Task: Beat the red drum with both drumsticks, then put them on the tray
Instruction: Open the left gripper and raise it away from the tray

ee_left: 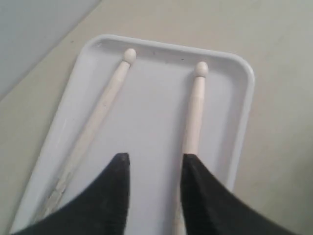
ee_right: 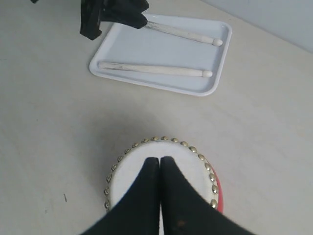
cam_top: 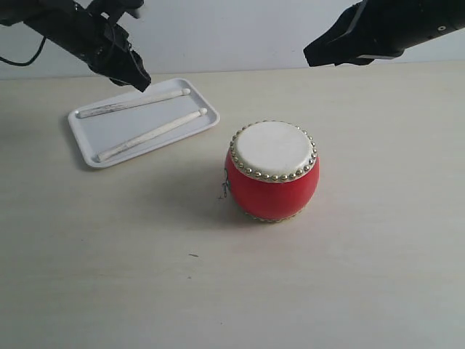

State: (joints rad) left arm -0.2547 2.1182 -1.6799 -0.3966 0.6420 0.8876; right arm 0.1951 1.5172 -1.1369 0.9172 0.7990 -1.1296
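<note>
The red drum stands upright mid-table, cream skin up. Both drumsticks lie side by side in the white tray at the back left. My left gripper hovers over the tray's far edge. In the left wrist view it is open with bare tray between its fingers; one stick runs under one finger, the other stick lies apart. My right gripper hangs high at the back right. It is shut and empty, above the drum.
The pale table stretches in front of the drum and tray. A light wall borders the table's far edge. The right wrist view also shows the tray and my left gripper above it.
</note>
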